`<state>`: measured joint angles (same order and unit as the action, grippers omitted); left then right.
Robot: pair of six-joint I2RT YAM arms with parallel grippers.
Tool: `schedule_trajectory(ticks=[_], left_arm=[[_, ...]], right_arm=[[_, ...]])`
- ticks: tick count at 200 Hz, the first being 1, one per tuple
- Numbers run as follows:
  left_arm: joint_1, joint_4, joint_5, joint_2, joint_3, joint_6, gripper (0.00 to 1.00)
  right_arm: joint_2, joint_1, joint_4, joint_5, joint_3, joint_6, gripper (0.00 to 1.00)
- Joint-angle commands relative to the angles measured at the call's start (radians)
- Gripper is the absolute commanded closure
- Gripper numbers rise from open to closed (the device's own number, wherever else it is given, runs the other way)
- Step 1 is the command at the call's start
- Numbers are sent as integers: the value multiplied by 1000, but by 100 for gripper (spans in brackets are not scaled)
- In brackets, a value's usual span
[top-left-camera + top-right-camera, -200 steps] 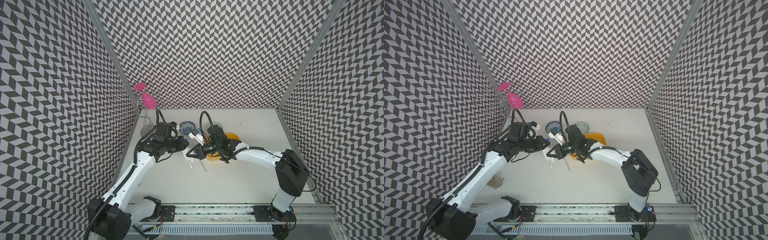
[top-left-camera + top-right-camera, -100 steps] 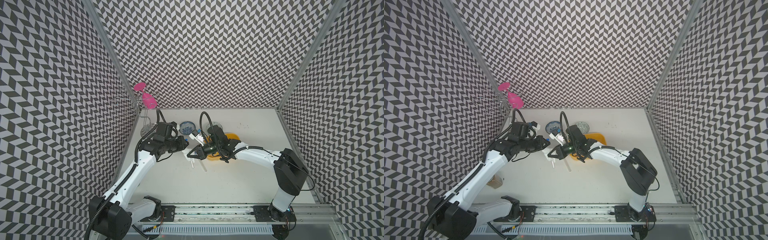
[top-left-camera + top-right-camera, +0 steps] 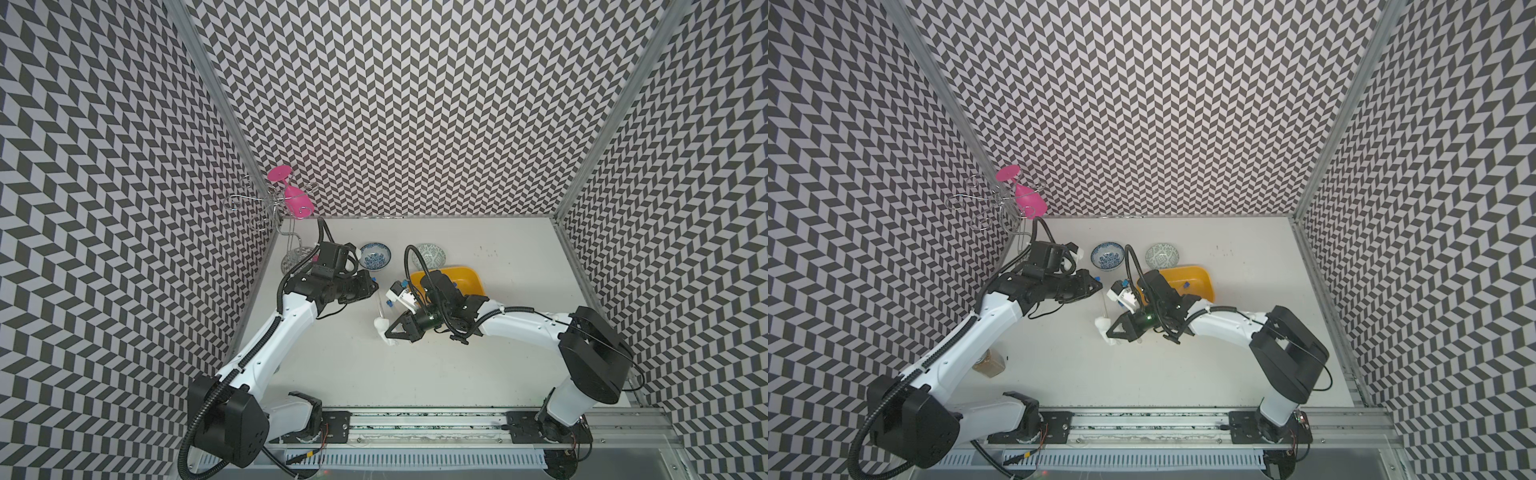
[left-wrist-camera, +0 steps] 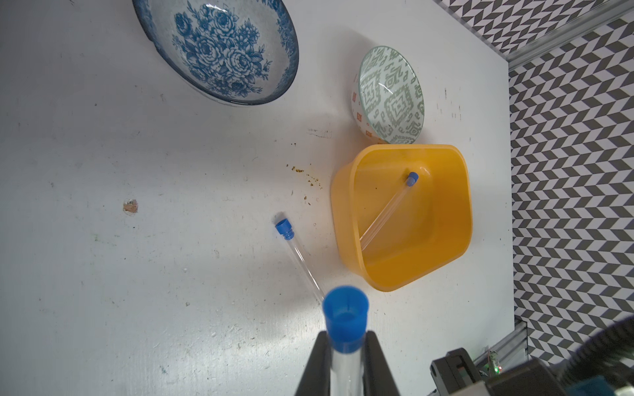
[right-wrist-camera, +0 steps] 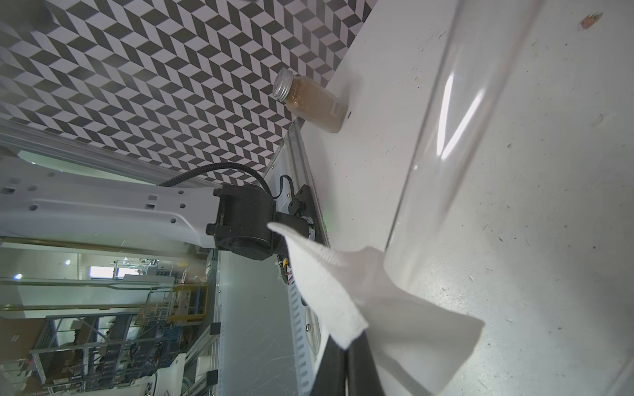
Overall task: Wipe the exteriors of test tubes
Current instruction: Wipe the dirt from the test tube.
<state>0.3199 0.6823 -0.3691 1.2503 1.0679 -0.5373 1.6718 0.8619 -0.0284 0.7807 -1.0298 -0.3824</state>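
The held test tube (image 5: 444, 154) hung over the desk (image 3: 415, 374), clamped at its blue cap by the left claw (image 4: 345, 336); a 2nd tube (image 4: 301, 260) lay just beside the yellow tub (image 4: 343, 240) & a 3rd tube (image 4: 386, 214) leaned inside it. The right claw (image 5: 346, 348) was pinched together on the white tissue (image 5: 377, 308), which touched the held tube's far end. Best bet was prob. to fold tissue round the glass & stroke lengthwise w/ light pressure so the tube didn't slip.
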Motion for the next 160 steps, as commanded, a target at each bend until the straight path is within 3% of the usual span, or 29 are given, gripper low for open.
schedule_trajectory(ticks=[1, 94, 160], left_arm=[[-5, -13, -27, -34, -10, -10, 85], [-5, 5, -44, -84, -46, -22, 85], [-4, 19, -47, -76, 7, 5, 85]], right_arm=[[0, 1, 4, -27, -46, 41, 100], [132, -65, -68, 0, -273, 91, 100], [27, -142, 50, 34, -130, -9, 100]])
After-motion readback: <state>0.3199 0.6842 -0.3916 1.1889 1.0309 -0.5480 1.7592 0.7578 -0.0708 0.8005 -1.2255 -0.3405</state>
